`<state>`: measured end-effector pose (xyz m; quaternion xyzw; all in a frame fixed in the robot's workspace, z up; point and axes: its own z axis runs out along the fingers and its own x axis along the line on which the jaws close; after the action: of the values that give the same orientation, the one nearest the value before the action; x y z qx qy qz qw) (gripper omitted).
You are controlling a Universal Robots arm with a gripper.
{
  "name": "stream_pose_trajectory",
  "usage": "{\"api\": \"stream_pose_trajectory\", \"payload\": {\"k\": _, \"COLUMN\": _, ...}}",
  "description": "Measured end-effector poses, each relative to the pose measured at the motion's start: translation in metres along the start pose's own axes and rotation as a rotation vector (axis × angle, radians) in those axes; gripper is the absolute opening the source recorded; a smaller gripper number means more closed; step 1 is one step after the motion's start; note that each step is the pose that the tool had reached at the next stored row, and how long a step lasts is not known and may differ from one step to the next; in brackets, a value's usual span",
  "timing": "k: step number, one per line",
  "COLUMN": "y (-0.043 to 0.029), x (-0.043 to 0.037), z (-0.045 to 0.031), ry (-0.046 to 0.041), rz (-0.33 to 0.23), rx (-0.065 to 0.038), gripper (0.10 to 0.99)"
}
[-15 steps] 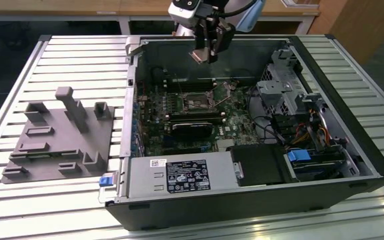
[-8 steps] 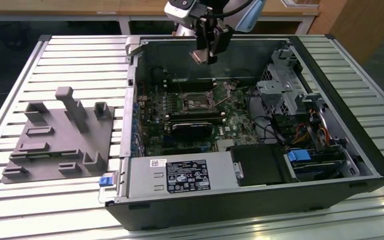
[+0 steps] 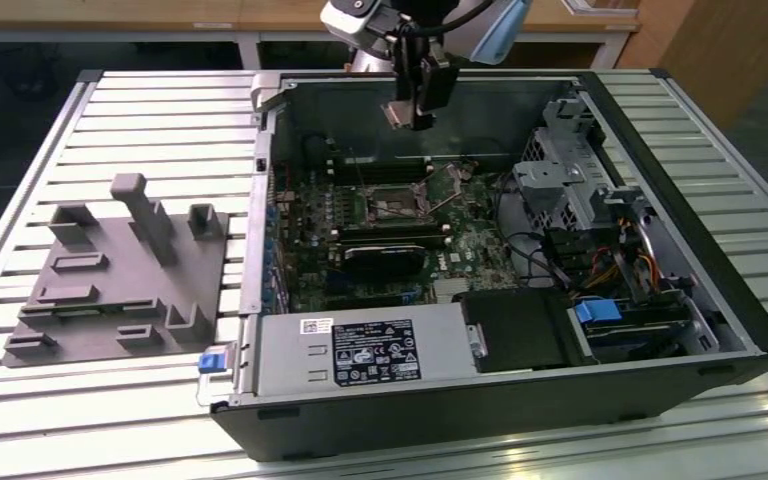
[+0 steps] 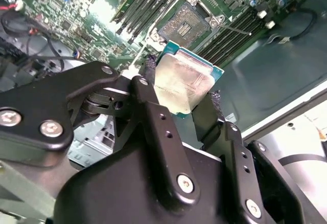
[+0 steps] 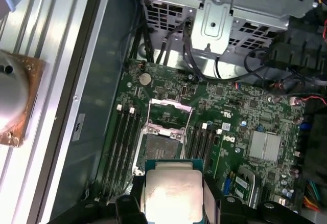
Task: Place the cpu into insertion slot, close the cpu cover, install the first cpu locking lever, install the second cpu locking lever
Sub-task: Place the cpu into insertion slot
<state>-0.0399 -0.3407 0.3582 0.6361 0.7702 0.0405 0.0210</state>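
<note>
The black fingers (image 4: 156, 106) are clamped on opposite edges of the small, flat, square, pale silver-grey metal cpu (image 4: 184, 83). The gripper (image 4: 182, 80) holds the chip in the air above the green circuit board (image 5: 240, 106) inside the open black computer case (image 3: 491, 410). The dark-centred, silvery-rimmed square insertion slot (image 5: 158, 147) lies uncovered below, well apart from the chip. The thin silvery metal frame of the cpu cover (image 5: 169, 104) is swung up off the slot.

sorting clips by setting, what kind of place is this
Probably a robotics lab or workshop bench: an opened computer case lies on a slatted metal table, a grey moulded fixture sits beside it, and the gripper holds the cpu above the motherboard.
</note>
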Motion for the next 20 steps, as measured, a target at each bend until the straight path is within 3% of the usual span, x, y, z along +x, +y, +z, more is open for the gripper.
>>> {"api": "stream_pose_trajectory", "payload": {"k": 9, "y": -0.0005, "x": 0.0, "z": 0.0061, "ry": -0.007, "rz": 0.077, "rx": -0.001, "gripper": 0.537}}
{"api": "stream_pose_trajectory", "payload": {"k": 20, "y": -0.0012, "x": -0.0001, "z": 0.0138, "ry": -0.0102, "rz": 0.087, "rx": -0.001, "gripper": 0.537}}
